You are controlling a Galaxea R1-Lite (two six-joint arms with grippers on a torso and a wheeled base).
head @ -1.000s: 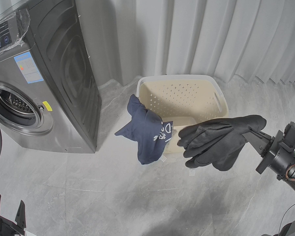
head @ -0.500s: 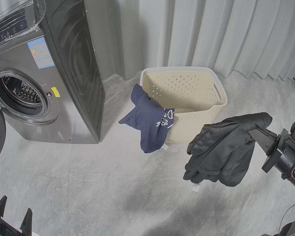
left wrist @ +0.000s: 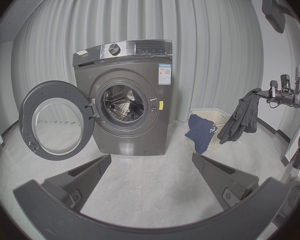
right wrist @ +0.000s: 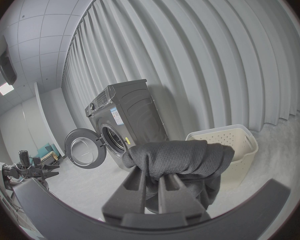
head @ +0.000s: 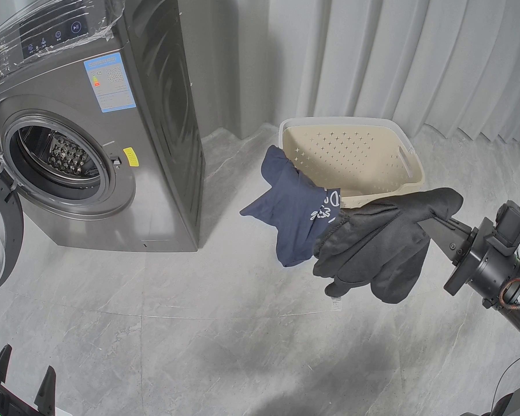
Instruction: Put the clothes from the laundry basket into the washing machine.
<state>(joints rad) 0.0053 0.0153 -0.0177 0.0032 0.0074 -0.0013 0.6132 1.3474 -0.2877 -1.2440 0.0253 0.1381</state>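
Black garment (head: 381, 244) is up out of the basket (head: 407, 157), clamped in the right gripper (right wrist: 152, 177) fingers. It hangs in the air near the basket, well apart from the washer (head: 156, 117). The door (left wrist: 55, 119) stands open, and something dark seems to lie in the drum (left wrist: 125, 105). A navy shirt (head: 294, 215) drapes over the basket's rim, so that one's left to do. The right arm stretches out level, cloth folded over its fingers. The left gripper (head: 26, 365) is held up well above the floor, fingers apart, holding nothing.
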